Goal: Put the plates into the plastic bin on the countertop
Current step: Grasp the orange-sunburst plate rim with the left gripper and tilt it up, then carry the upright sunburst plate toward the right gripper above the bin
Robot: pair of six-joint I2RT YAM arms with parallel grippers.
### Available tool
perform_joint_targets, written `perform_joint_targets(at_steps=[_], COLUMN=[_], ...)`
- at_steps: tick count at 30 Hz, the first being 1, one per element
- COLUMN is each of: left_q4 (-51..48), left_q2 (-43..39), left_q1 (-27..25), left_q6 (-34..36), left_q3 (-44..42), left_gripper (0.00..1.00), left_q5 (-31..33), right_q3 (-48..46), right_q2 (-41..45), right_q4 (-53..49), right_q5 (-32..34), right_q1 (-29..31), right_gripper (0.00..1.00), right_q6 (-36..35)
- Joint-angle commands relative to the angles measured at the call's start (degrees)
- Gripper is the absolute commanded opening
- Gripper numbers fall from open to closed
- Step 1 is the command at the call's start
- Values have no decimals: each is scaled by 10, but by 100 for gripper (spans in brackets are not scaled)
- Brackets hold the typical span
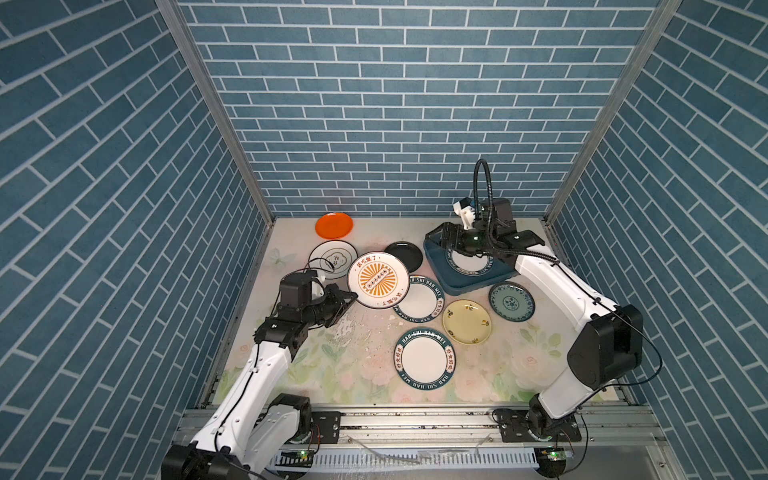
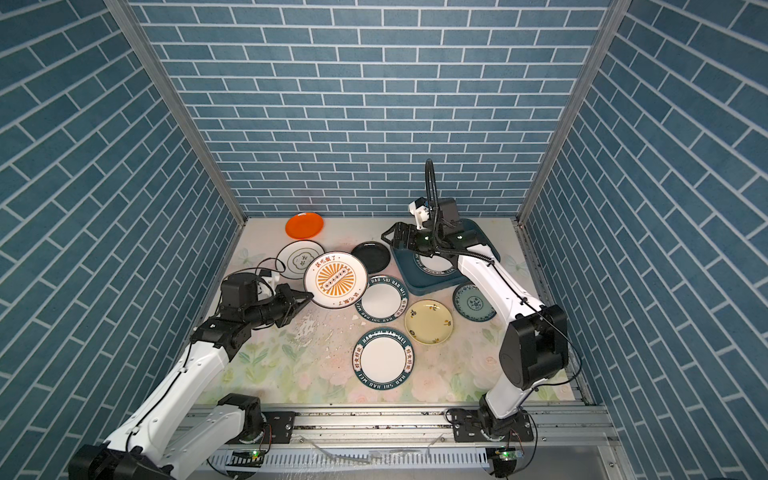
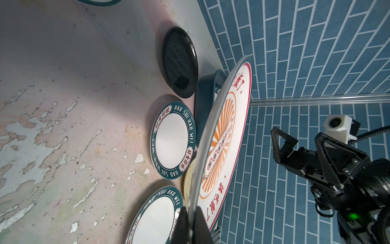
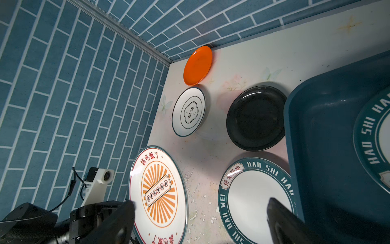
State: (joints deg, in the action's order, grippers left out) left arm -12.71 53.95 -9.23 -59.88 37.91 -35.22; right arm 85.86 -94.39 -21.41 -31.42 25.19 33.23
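The left claw (image 1: 351, 296) is clenched on the near rim of the sunburst plate (image 1: 378, 279), its fingers pinching the edge. The left wrist view shows the plate (image 3: 223, 147) held tilted, clear of the counter (image 1: 332, 365). In both top views it hangs left of centre and covers part of the quatrefoil plate (image 1: 332, 257) and the rim of the middle lettered plate (image 1: 419, 301).

The right claw (image 1: 434, 243) is released, its jaws spread wide with nothing between them. It hovers over the far left corner of the bin (image 1: 453, 286). In the right wrist view its two dark fingers (image 4: 126, 211) frame the sunburst plate (image 4: 158, 194) and the counter below.

The bin sits at the back right of the counter, turned slightly askew. One lettered plate (image 1: 469, 264) lies flat inside it, partly hidden by the right arm.

The other plates lie flat on the counter:
- The orange plate (image 1: 333, 225) is against the back wall.
- The black plate (image 1: 405, 253) is just left of the bin.
- The patterned teal plate (image 1: 511, 301) is just in front of the bin.
- The yellow plate (image 1: 466, 322) is between the middle lettered plate and the teal one.
- The front lettered plate (image 1: 424, 359) lies nearest the rail, close to the yellow one.
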Motion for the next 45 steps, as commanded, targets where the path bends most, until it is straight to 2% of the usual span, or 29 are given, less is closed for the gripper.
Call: perform_joint_targets(at_steps=[1, 15, 32, 40, 45], left_q4=[35, 72, 117, 147, 153], left_q2=[16, 96, 206, 256, 289], left_q1=[3, 2, -31, -42, -50], left_q6=[11, 11, 12, 1, 2], left_q3=[34, 98, 182, 223, 254], left_gripper=[0, 0, 0, 0, 0], left_q5=[-28, -62, -91, -112, -123], right_q3=[-2, -18, -23, -31, -49], right_q2=[15, 23, 12, 14, 23], right_q4=[8, 17, 49, 52, 72], right_q5=[11, 25, -19, -27, -32], right_q1=[3, 2, -1, -9, -21], right_gripper=[97, 97, 94, 87, 77], right_q6=[15, 30, 57, 68, 87])
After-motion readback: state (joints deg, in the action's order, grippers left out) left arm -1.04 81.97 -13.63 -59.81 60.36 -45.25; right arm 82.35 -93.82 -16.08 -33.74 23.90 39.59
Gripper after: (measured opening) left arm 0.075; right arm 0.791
